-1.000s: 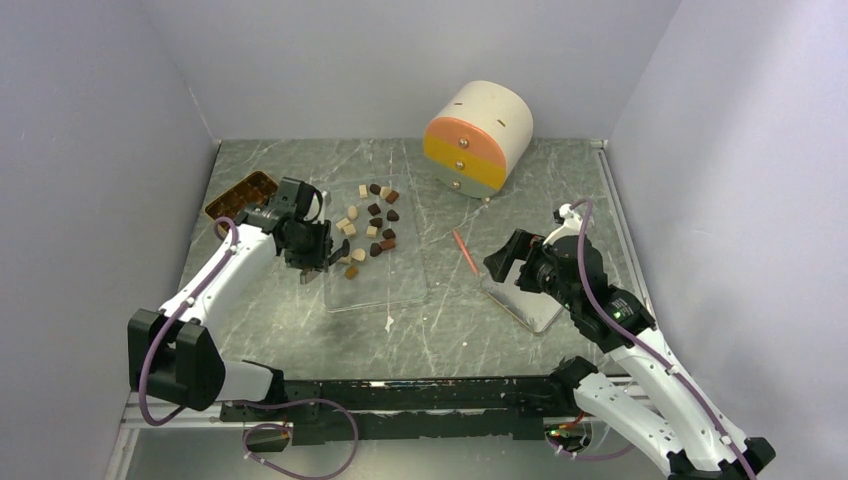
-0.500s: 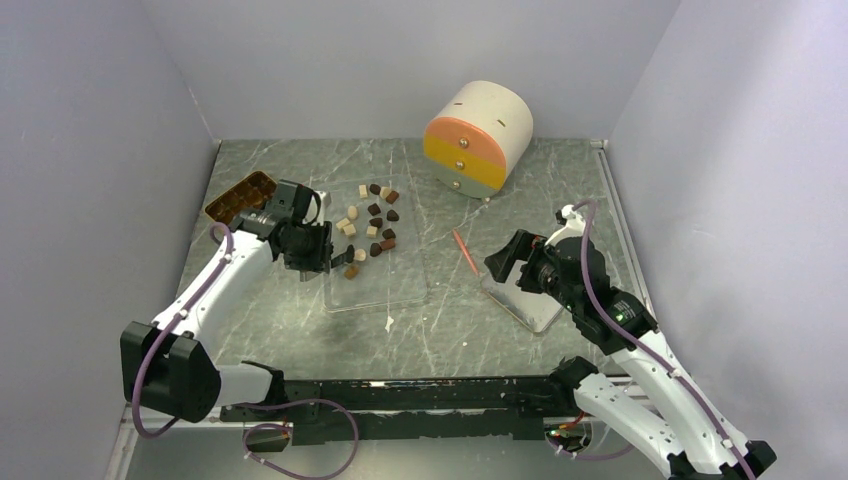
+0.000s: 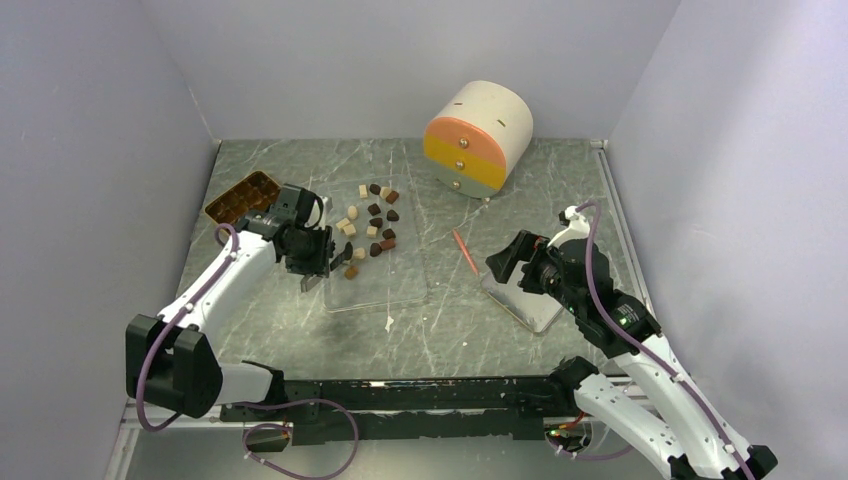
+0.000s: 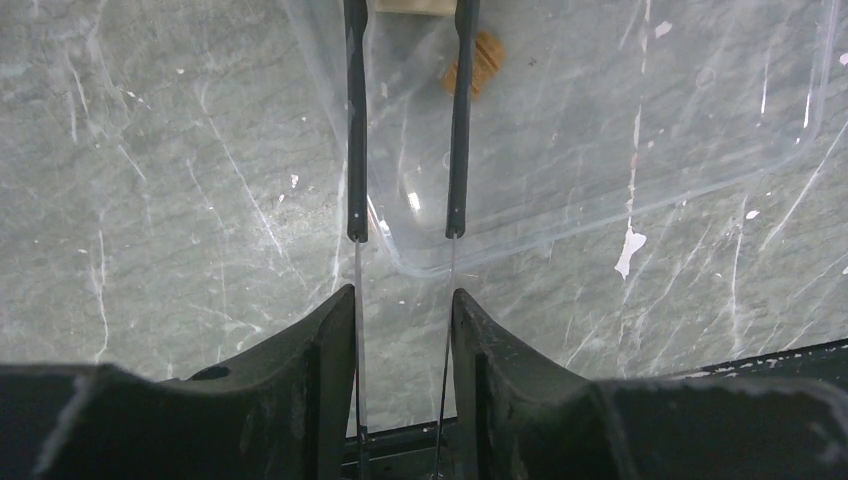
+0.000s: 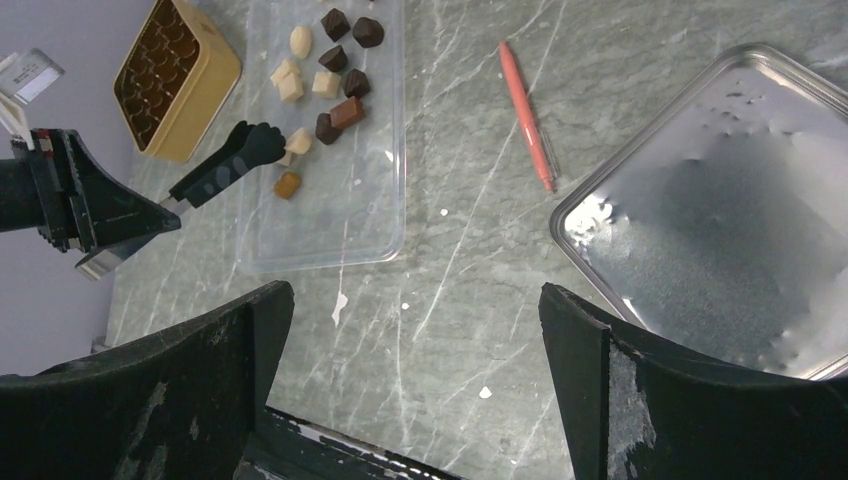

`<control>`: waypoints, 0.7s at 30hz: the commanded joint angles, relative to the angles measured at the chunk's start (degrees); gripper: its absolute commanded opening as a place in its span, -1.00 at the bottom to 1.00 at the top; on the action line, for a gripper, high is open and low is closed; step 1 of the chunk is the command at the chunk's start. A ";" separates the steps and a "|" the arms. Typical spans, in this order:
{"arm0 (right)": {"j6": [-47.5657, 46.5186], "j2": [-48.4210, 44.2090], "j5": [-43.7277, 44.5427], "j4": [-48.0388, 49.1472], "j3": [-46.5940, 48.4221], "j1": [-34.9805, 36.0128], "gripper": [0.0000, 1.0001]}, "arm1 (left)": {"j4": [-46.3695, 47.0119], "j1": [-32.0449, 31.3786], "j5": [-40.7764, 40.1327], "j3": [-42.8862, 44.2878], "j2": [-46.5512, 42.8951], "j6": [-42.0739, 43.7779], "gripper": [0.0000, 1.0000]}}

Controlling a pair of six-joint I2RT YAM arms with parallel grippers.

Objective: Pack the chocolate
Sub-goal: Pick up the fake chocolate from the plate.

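Note:
Several pieces of chocolate (image 3: 375,225), dark, mid-brown and cream, lie on a clear plastic tray (image 3: 385,275). My left gripper (image 3: 312,260) is shut on a pair of thin tongs (image 3: 340,254) whose black tips reach the tray's near-left pieces. In the left wrist view the tongs (image 4: 357,150) run out from my left gripper (image 4: 402,300), and their tips straddle a cream piece (image 4: 410,4) beside a brown piece (image 4: 478,62). I cannot tell whether the cream piece is pinched. My right gripper (image 3: 505,262) hangs open and empty; it shows wide apart (image 5: 415,300) above bare table.
A golden-brown compartmented tray (image 3: 240,195) sits at the far left. An orange-red pen (image 3: 465,252) lies between the clear tray and a shiny metal lid (image 3: 525,300) under the right arm. A round cream box with orange and yellow drawers (image 3: 478,137) stands at the back.
The left arm has shifted slightly, with the tongs staying at the tray's near-left pieces. The right arm has barely moved.

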 commanded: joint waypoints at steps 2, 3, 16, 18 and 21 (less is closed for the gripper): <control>-0.02 -0.13 0.85 0.85 -0.17 0.22 0.98 | -0.42 -0.27 0.05 1.14 -0.73 0.99 -0.14; 0.02 -0.05 0.73 1.04 -0.31 0.16 0.97 | -0.60 -0.25 0.07 1.28 -1.10 0.86 -0.14; 0.02 0.27 0.58 1.46 0.00 0.15 0.97 | -0.17 -0.36 -1.65 0.12 -1.08 0.48 -0.15; -0.02 0.31 0.61 1.41 0.04 0.15 0.97 | 0.17 -0.36 -0.64 0.39 -0.83 0.33 -0.15; 0.10 0.31 0.61 1.32 0.02 0.15 0.97 | 0.42 -0.41 -0.11 0.53 -0.65 0.32 -0.15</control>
